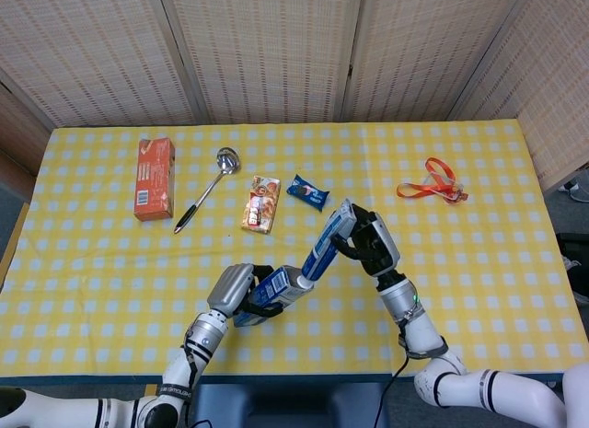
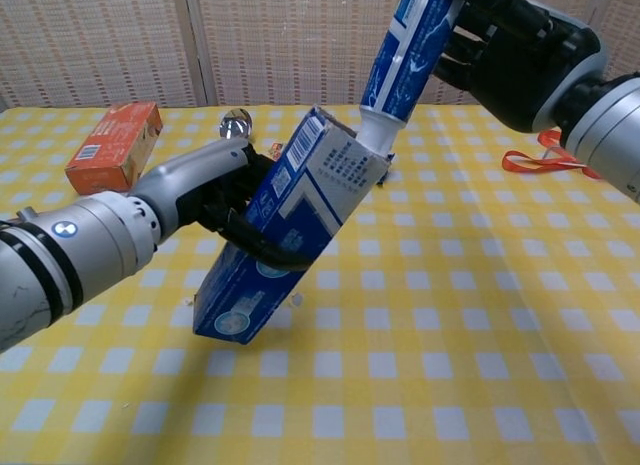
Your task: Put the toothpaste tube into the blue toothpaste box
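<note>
My left hand (image 2: 215,200) (image 1: 232,288) grips the blue toothpaste box (image 2: 285,230) (image 1: 272,291), tilted with its open end up and to the right. The blue and white toothpaste tube (image 2: 405,57) (image 1: 322,248) is held in my right hand (image 2: 510,55) (image 1: 368,247), slanting down to the left. Its white cap end (image 2: 368,137) is at the box's open mouth, just entering it. The box's lower end hangs just above the yellow checked tablecloth (image 2: 450,365).
At the back left lies an orange box (image 1: 154,178), with a metal ladle (image 1: 204,193) beside it. A snack packet (image 1: 261,204) and a small blue wrapper (image 1: 307,192) lie mid-table. An orange lanyard (image 1: 433,185) is at the right.
</note>
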